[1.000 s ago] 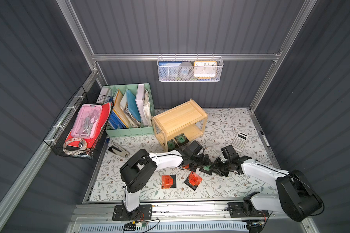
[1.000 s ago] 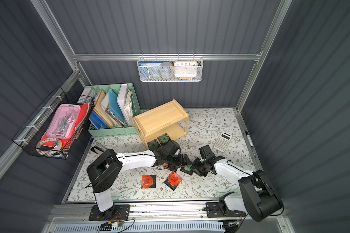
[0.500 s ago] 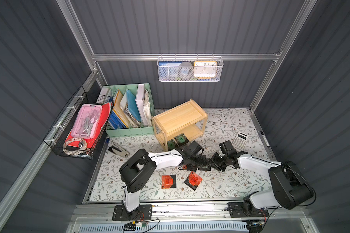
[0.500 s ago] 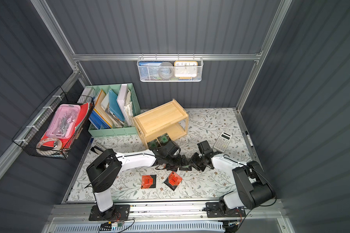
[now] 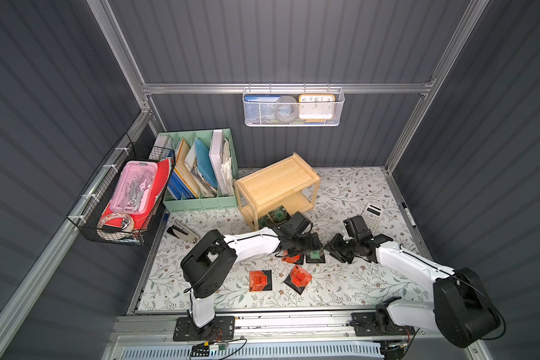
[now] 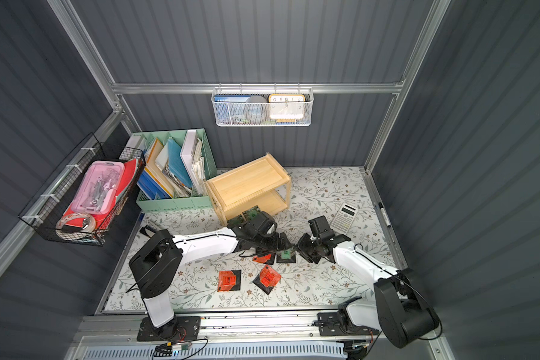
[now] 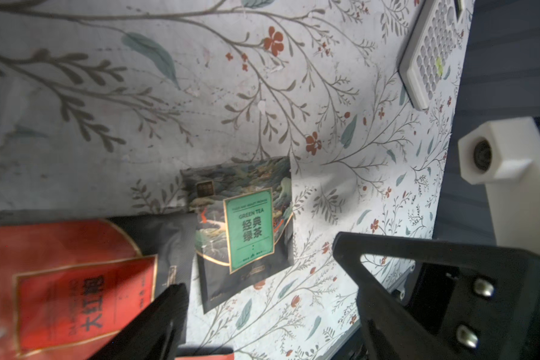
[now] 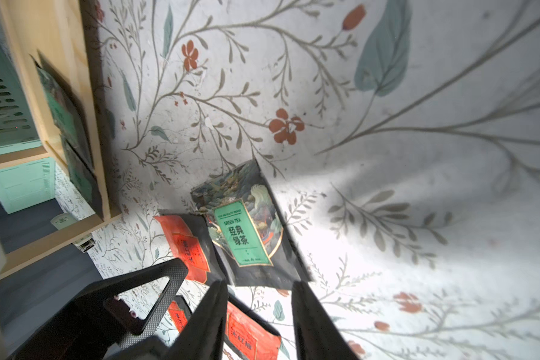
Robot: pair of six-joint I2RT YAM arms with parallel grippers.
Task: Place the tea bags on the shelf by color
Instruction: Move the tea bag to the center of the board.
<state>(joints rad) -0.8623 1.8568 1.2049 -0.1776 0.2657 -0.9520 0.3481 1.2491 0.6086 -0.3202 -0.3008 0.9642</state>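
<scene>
Wooden, pale and two-tiered, the small open shelf (image 5: 275,182) has two green-labelled square tea bags (image 5: 276,214) at the front edge of its lower board; its top board carries none. The third green-labelled packet (image 7: 247,230) lies flat on the floral mat (image 5: 356,280) in front of the shelf, touching an orange-red-fronted packet (image 7: 75,280). Two more orange-red packets (image 5: 260,280) lie further out from the shelf. By my reckoning a third is done and four bags remain.

The left gripper (image 7: 259,266) hovers over the green packet, fingers spread wide and grasping nothing. The right gripper (image 8: 256,288) faces the same packet, fingers parted and empty.

Both top views give the full count. Only the wrist views make the printed "GREEN TEA" readable, and the right wrist view alone shows the shelved pair close up.
</scene>
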